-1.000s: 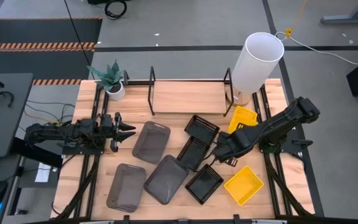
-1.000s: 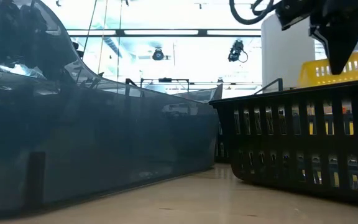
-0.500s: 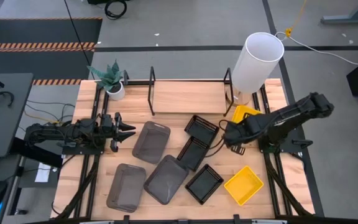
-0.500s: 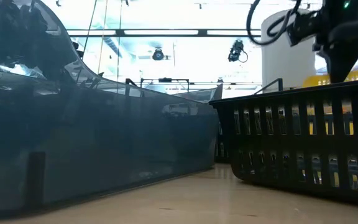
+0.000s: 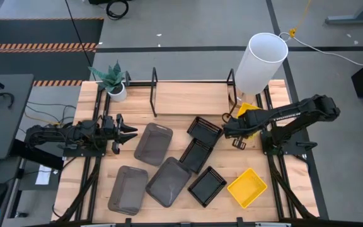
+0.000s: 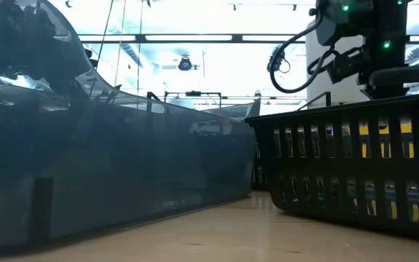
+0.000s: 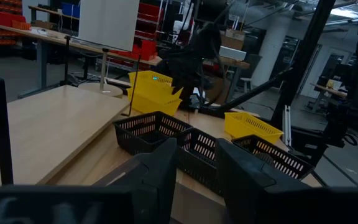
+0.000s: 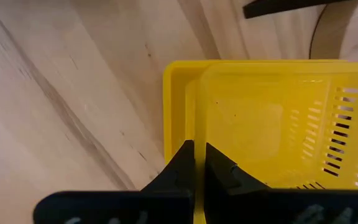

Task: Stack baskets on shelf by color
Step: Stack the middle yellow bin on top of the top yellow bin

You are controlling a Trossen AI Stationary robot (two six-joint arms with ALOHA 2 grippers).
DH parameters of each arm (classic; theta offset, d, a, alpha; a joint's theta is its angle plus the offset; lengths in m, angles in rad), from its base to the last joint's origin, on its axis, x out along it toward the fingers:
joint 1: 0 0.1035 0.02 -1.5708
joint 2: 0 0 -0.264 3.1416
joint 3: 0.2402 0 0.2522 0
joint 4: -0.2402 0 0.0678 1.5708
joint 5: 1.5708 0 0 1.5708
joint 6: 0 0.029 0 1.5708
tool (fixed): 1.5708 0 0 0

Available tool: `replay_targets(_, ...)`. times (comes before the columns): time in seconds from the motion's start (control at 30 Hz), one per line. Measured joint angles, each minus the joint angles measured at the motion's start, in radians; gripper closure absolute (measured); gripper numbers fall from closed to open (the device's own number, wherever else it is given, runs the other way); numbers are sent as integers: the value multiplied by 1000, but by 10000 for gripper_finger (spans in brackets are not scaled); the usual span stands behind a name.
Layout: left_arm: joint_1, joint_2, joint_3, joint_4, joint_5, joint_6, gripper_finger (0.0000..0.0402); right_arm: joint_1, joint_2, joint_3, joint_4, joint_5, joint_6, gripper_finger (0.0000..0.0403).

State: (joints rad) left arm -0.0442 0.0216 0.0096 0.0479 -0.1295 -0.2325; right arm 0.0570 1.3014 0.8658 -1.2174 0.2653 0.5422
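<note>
Right gripper (image 8: pixel 195 163) pinching yellow basket (image 8: pixel 272 118) rim, basket set down beside shelf (image 5: pixel 191 98); next: let go. Left gripper (image 5: pixel 131 132) idling, jaws spread.

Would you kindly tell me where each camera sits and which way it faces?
High: overhead, straight down; table, both arms.
Low: tabletop height, looking level past a grey basket and black basket; an arm above.
Left wrist: on the left arm, facing across the table; own fingers open.
Right wrist: on the right arm, looking down; right hand shut on the yellow basket.
Both wrist views share that yellow basket.
</note>
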Motion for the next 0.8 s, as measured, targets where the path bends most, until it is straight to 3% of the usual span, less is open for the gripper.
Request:
replay_targets(0.5,0,0,0,0,0,0,285,-2,0,0,21,-9,7,381)
replay_targets(0.8,0,0,0,0,0,0,285,-2,0,0,32,-25,14,345)
